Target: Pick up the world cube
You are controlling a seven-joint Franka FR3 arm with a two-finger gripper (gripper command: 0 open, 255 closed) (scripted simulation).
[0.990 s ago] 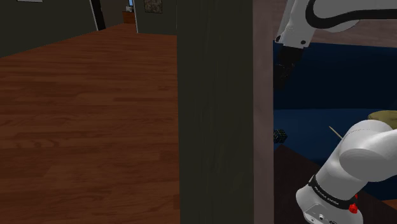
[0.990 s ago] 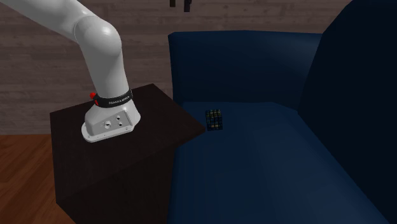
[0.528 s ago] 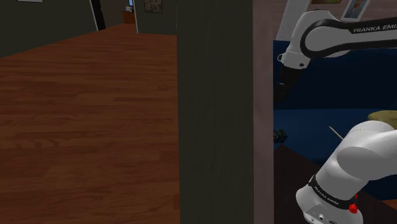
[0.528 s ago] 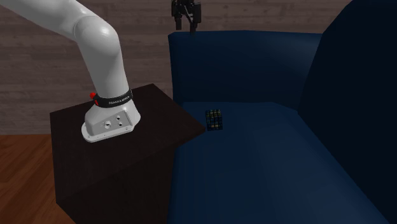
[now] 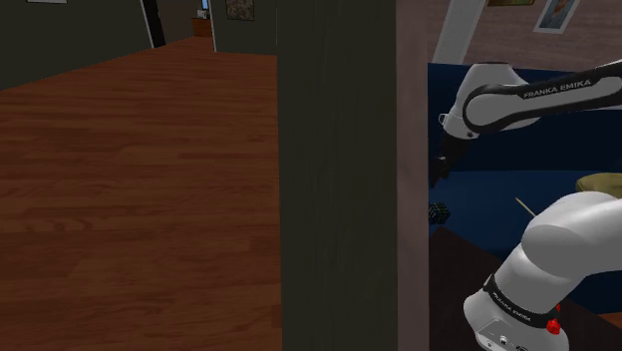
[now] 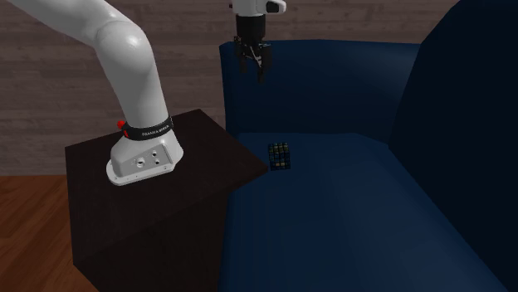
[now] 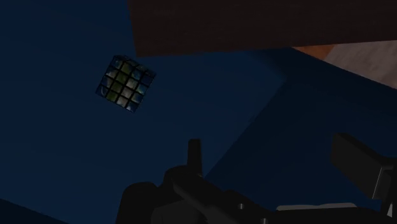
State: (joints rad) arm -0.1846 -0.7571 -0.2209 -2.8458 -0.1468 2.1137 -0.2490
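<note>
The all-black two-finger gripper (image 6: pixel 255 75) has been lowered toward the dark blue sofa seat (image 6: pixel 349 207), held open and empty. The small dark mosaic-faced cube (image 6: pixel 280 155) is found there, at the gripper's eleven o'clock; further descent is needed.

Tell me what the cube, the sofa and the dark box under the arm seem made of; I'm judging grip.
Cube: hard, probably plastic, small blue-green tiles split by black grid lines.
Sofa: dark blue, matte, likely fabric, though no weave shows.
Box: near-black brown, matte, possibly wood; no grain is clear.
</note>
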